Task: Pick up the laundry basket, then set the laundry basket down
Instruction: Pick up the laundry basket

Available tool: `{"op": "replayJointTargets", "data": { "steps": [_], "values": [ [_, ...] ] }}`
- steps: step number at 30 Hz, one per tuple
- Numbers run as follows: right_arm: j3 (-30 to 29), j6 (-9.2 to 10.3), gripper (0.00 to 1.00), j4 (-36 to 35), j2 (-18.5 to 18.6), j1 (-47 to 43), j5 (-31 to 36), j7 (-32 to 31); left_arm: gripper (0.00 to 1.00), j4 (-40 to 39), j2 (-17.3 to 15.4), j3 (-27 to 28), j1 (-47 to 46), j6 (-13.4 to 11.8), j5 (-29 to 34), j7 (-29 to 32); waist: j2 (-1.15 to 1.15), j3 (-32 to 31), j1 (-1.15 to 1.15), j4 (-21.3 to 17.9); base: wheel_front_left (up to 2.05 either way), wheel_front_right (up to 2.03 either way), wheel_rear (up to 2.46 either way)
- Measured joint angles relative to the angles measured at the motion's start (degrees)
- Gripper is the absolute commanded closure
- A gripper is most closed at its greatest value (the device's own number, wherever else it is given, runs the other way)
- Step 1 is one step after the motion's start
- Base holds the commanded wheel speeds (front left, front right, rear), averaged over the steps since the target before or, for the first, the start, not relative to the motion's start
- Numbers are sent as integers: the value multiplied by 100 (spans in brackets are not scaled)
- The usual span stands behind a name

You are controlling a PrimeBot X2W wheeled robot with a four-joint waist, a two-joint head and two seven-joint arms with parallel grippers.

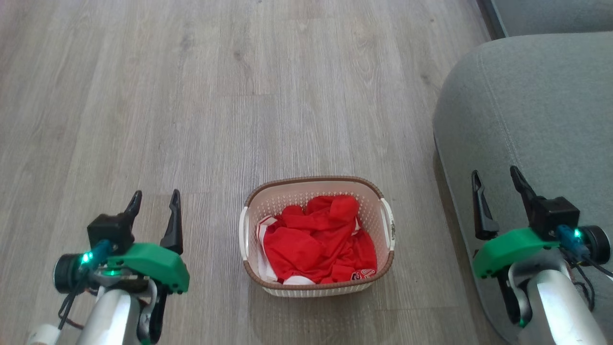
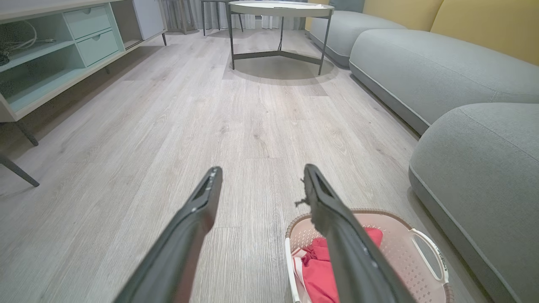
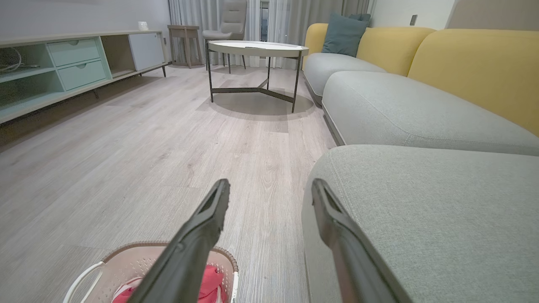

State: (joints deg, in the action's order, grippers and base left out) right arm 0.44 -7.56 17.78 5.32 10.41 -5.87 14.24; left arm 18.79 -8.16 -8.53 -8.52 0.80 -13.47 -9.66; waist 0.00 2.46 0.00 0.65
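The laundry basket (image 1: 389,229) stands on the wood floor between my arms: cream, perforated, with a brown woven rim and white side handles. Red clothes (image 1: 316,242) fill it. My left gripper (image 1: 154,200) hangs open to the basket's left, clear of it, with nothing between its fingers. My right gripper (image 1: 498,178) is open too, off to the basket's right and over the grey sofa cushion. In the left wrist view the basket (image 2: 414,248) sits at the lower right behind the open left gripper (image 2: 261,172). In the right wrist view the basket (image 3: 126,261) shows at the lower left, below the open right gripper (image 3: 269,187).
A grey sofa cushion (image 1: 531,115) stands close to the basket's right side, with more grey and yellow sofa (image 3: 421,84) beyond. A round table on thin metal legs (image 3: 257,50) stands farther ahead. A low pale-green cabinet (image 2: 54,50) lines the left wall.
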Motion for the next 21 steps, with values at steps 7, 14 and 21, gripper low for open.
{"op": "replayJointTargets", "data": {
  "steps": [7, 14, 21],
  "values": [
    [0, 0, 0, 11, 0, 1, -16, 0, 0, 3, -9, -18, -119, -35, -9, -24, 0, 135, 0, -3, 0, 0, 0],
    [-12, 0, 0, 164, -3, 343, 34, 0, 0, 97, -9, -41, -433, -31, -26, -111, 0, 580, 0, -7, 0, 0, 0],
    [-32, 0, 0, 369, -109, 999, 198, 0, 0, 502, 7, -94, -1188, 76, -74, -309, 0, 1417, 1, -7, 0, 0, 0]
  ]
}}
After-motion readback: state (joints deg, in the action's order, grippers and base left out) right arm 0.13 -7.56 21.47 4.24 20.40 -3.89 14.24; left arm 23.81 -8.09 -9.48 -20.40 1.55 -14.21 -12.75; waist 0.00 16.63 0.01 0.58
